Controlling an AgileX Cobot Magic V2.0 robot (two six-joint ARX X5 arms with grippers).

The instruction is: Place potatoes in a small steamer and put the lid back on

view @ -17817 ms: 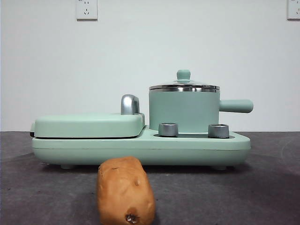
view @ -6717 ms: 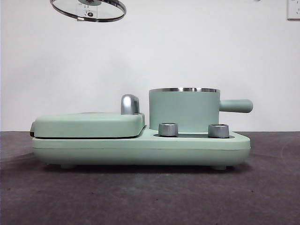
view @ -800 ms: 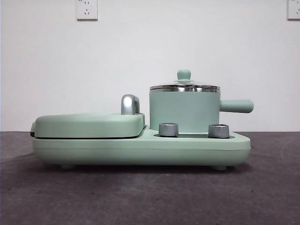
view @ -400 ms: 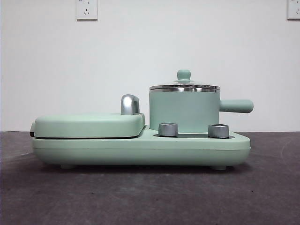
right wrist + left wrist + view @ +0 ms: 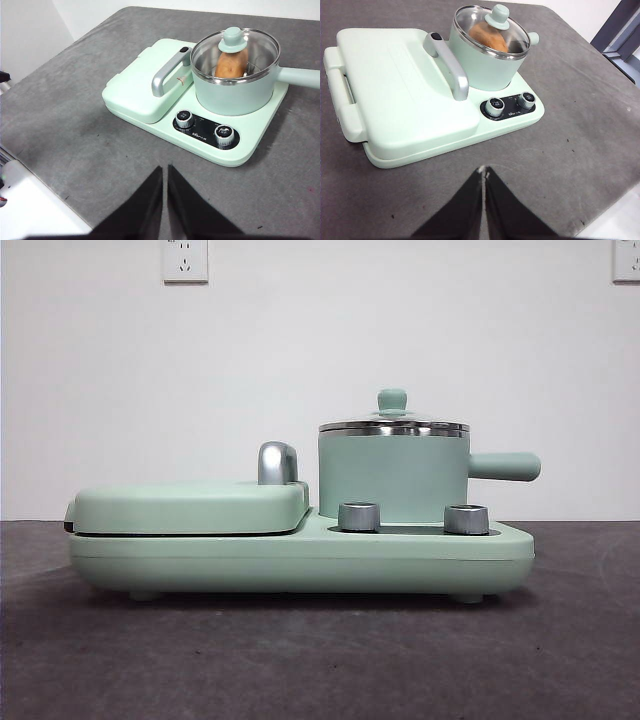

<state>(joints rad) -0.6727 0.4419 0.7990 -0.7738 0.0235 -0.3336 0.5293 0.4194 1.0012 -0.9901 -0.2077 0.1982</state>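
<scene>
So the oblong orange-brown potato (image 5: pixel 231 64) is sitting inside the mint-green cylindrical steamer pot (image 5: pixel 393 478), visible through the glass in both wrist views. The round glass lid with the steel rim and little mint knob (image 5: pixel 392 420) is seated flat on the pot's rim, looking level from the front. The pot itself sits in its spot on the mint-green cooker base (image 5: pixel 300 555), next to the flat green griddle cover (image 5: pixel 190 505) with its silver handle (image 5: pixel 447 65).

Both arms are pulled back from the appliance. The left gripper (image 5: pixel 484 172) hangs over bare grey table (image 5: pixel 570 125) with its jaws pressed together, holding nothing. The right gripper (image 5: pixel 165 172) is the same deal: jaws closed, empty, well clear of the cooker.

Judging from this, both steps look done. Nothing left to grab; the next move is probably just parking the arms, and not bumping the stubby side handle (image 5: pixel 505 466).
</scene>
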